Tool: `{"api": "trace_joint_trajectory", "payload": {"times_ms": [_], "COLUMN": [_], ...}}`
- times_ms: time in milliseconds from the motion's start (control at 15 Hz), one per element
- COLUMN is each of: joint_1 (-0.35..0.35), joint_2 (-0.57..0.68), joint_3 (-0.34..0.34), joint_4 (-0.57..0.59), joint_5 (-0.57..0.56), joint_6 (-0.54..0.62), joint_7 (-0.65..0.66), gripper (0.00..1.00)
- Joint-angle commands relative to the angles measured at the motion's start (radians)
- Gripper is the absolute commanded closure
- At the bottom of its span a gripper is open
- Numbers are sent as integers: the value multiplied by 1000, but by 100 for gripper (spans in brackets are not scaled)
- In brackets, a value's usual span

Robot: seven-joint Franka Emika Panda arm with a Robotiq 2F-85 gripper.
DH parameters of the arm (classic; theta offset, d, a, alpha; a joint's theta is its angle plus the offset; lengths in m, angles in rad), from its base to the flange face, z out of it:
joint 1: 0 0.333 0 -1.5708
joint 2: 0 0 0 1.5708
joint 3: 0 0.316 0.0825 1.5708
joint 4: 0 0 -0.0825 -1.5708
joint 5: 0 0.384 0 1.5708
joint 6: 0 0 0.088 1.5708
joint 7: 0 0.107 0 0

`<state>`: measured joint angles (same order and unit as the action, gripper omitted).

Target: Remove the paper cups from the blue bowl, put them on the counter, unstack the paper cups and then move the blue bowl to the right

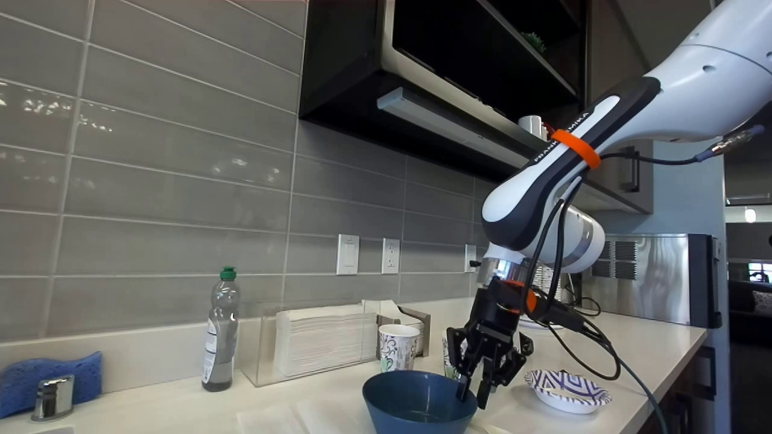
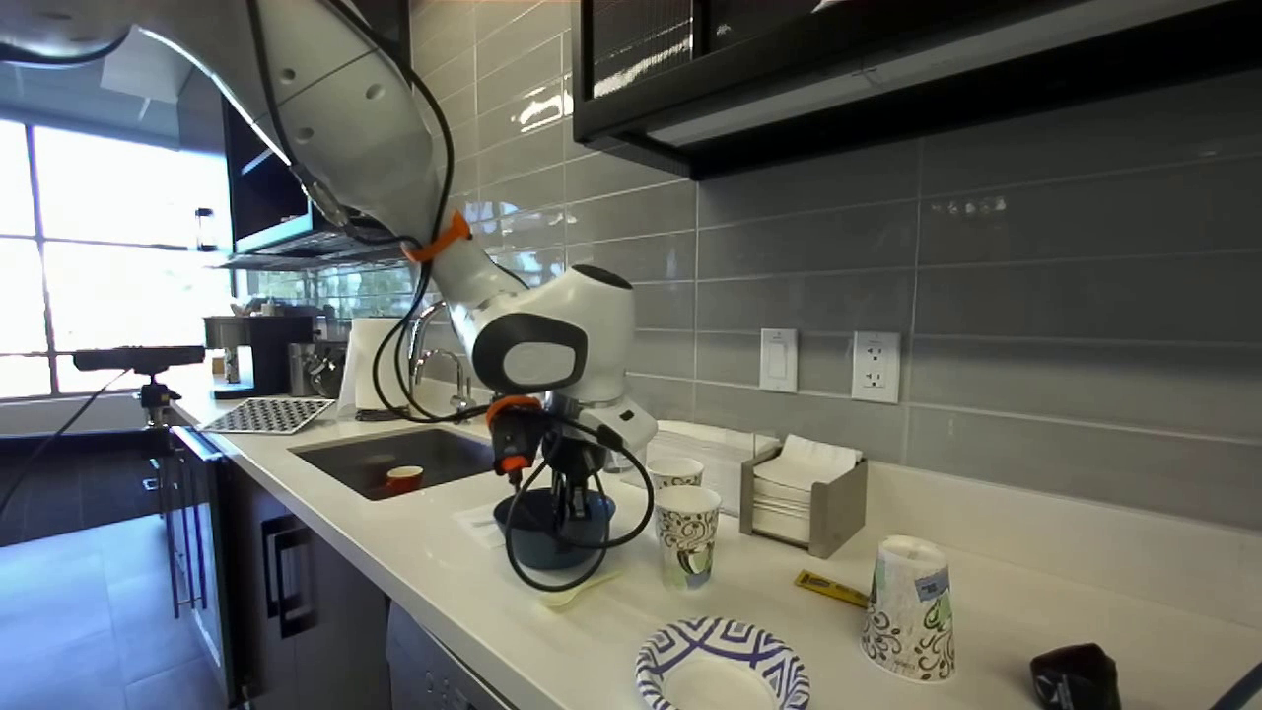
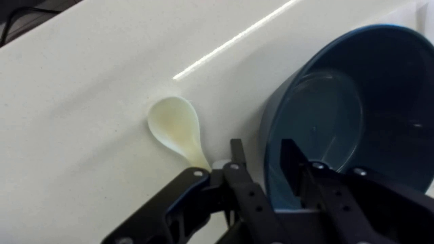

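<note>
Gripper points down and straddles the rim of the blue bowl. Fingers spread: wrist view has one inside the blue bowl, one outside, with a gap on either side of the edge. Blue bowl upright on the counter, directly below the gripper. Spoon lies just beside the outer finger, its handle out of sight beneath the gripper. Paper cup and second paper cup both upright near the gripper, toward the tiled wall; an exterior view shows them apart. Inverted paper cup well apart from the gripper, on the side away from the sink; single or stacked, cannot tell. Paper bowl apart from the gripper, same side. Yellow packet also that side, near the inverted paper cup. Napkins apart from the gripper, toward the tiled wall. Soap bottle well apart from the gripper, sink side.
</note>
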<state>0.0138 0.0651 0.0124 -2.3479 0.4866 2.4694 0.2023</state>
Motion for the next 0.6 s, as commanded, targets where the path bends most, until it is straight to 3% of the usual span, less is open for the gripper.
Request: {"api": "trace_joint_trajectory", "payload": {"times_ms": [0,333,533], "joint_1": [-1,2,1], "joint_2": [-39,-103,-165], "joint_3": [2,-3,4], "joint_4": [-24,-21,-10], "joint_5": [-5,-123,-247], "joint_6": [-2,-40,-92], "joint_7": [26,101,168], "gripper": [34,1,0]}}
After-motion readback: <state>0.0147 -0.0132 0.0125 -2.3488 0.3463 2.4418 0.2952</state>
